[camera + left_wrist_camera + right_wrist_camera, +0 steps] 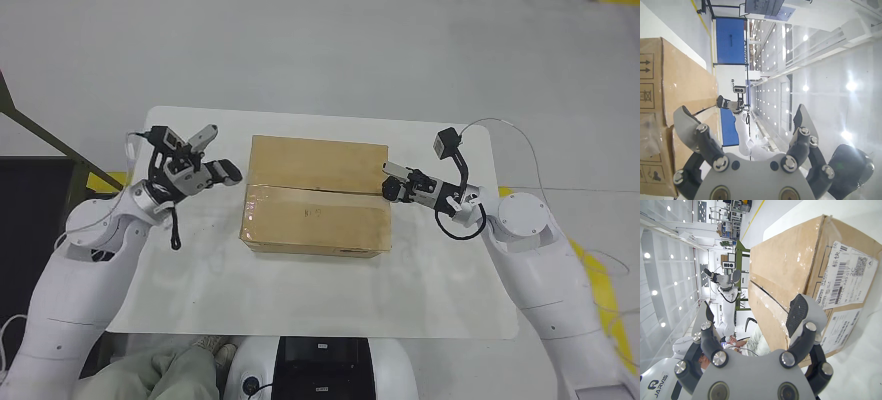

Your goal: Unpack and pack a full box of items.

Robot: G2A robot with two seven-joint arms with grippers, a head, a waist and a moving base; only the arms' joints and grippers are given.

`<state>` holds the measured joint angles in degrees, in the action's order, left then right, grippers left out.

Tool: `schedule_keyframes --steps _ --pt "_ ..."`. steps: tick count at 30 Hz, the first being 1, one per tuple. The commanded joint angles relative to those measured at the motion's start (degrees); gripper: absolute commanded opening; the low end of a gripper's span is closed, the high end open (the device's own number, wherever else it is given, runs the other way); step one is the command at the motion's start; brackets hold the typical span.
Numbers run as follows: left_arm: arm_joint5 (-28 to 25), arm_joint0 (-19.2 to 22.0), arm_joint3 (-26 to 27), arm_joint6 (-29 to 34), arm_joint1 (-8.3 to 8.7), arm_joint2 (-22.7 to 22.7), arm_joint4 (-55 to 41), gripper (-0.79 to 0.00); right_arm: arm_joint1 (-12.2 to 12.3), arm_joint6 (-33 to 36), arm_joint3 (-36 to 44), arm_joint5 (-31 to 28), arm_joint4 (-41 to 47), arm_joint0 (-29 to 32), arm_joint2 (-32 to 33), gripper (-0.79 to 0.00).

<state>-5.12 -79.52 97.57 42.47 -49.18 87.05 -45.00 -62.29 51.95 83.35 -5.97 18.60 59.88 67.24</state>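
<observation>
A closed brown cardboard box (pixel 315 196) stands in the middle of the white table (pixel 200 290), its two top flaps meeting along a centre seam. My left gripper (pixel 222 158) is open at the box's left end, level with the top edge, with nothing between its fingers (pixel 684 121). My right gripper (pixel 392 180) is open at the box's right end, one finger pad (pixel 797 315) over the end of the seam. The box (pixel 783 275) carries shipping labels (pixel 846 275) on its right end face. The box (pixel 683 79) has printed handling symbols on its left end.
The table's near part in front of the box is bare white surface. A dark green frame (pixel 40 135) stands off the table's far left corner. Grey floor surrounds the table.
</observation>
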Motion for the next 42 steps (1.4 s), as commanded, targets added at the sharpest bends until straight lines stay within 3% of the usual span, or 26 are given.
schedule_keyframes --steps 1,16,19,24,31,42 --pt "-0.23 -0.61 0.84 -0.37 0.12 0.86 3.12 0.0 0.0 0.0 0.0 0.0 0.0 0.0 0.0 0.0" --pt "-0.23 -0.61 0.84 -0.37 0.12 0.86 3.12 0.0 0.0 0.0 0.0 0.0 0.0 0.0 0.0 0.0" --pt "-0.68 -1.38 1.81 -3.97 -0.23 0.66 2.48 0.0 0.0 0.0 0.0 0.0 0.0 0.0 0.0 0.0" --pt "-6.41 -7.12 3.85 -8.24 -1.12 0.51 -0.8 0.0 0.0 0.0 0.0 0.0 0.0 0.0 0.0 0.0" --pt "-16.27 -16.46 7.18 -12.25 -1.93 4.2 -1.83 0.0 0.0 0.0 0.0 0.0 0.0 0.0 0.0 0.0" --pt "-21.6 -26.61 9.47 -14.12 -2.82 8.53 2.76 0.0 0.0 0.0 0.0 0.0 0.0 0.0 0.0 0.0"
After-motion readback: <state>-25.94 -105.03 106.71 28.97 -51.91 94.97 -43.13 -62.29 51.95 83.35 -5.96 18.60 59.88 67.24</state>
